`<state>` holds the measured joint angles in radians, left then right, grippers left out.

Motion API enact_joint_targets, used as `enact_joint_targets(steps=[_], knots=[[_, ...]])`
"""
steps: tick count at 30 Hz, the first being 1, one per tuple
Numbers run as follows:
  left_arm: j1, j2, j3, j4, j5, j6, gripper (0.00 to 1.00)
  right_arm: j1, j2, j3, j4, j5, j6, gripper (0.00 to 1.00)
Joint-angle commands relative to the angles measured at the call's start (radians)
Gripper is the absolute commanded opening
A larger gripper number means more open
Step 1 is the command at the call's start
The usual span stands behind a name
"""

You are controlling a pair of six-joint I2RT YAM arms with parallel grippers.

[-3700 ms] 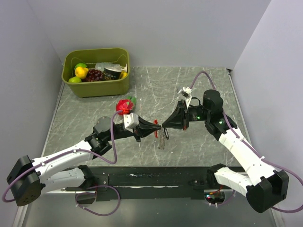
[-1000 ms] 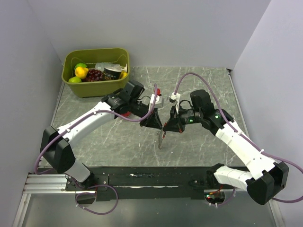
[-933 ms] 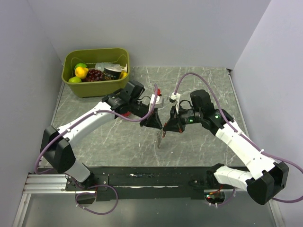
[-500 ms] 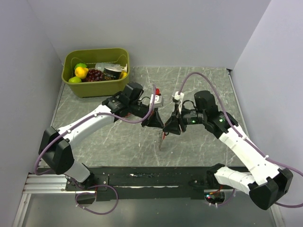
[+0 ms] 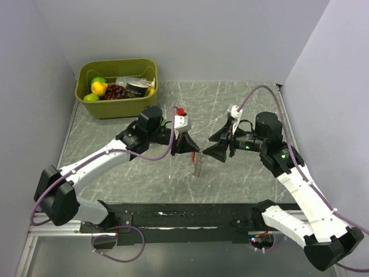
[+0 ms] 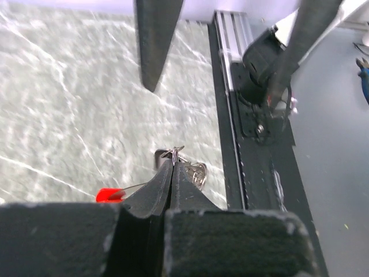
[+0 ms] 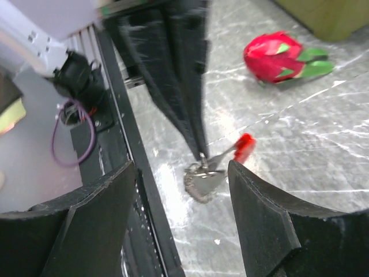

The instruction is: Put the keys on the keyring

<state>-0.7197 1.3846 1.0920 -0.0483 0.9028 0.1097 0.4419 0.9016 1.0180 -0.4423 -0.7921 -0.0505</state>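
Observation:
My left gripper [image 5: 199, 152] is shut on the keyring [image 6: 176, 152], pinching its silvery metal loop at the very tips [image 7: 202, 153]. The silver keys [image 5: 198, 166] hang from that loop well above the tabletop and also show in both wrist views [image 6: 197, 173] [image 7: 203, 182]. The slim red fob [image 7: 245, 144] sticks out to the side on a thin wire [image 6: 109, 194]. My right gripper [image 5: 213, 146] stands open a short way right of the keys, facing them, and holds nothing. In its own view its fingers [image 7: 98, 213] flank the keys without touching them.
An olive bin [image 5: 118, 107] with fruit and a can stands at the back left. A red dragon fruit toy [image 7: 277, 57] with green leaves lies on the marble beyond the left gripper. The black rail [image 5: 190, 219] runs along the near edge.
My right gripper has opened and drawn back to the right, away from the keys. The left gripper stays shut on the keyring, its arm lower and swung slightly left.

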Motion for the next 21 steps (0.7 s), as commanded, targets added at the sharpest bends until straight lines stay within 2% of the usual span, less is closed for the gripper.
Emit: enact_joint_targets(steps=[1, 6, 10, 17, 21], knots=[[-0.001, -0.079, -0.058, 0.240, -0.019, -0.079, 0.01, -0.057, -0.013, -0.016, 0.092, -0.077, 0.049, 0.71], [-0.001, -0.145, -0.156, 0.425, -0.041, -0.102, 0.01, -0.091, -0.018, -0.029, 0.148, -0.168, 0.095, 0.68], [0.000, -0.183, -0.211, 0.522, 0.007, -0.102, 0.01, -0.104, -0.009, -0.038, 0.181, -0.260, 0.107, 0.66], [-0.001, -0.180, -0.175, 0.466, 0.194, -0.059, 0.01, -0.120, 0.002, -0.059, 0.238, -0.424, 0.109, 0.70], [-0.001, -0.177, -0.142, 0.436, 0.220, -0.044, 0.01, -0.121, 0.006, -0.056, 0.237, -0.449, 0.101, 0.70]])
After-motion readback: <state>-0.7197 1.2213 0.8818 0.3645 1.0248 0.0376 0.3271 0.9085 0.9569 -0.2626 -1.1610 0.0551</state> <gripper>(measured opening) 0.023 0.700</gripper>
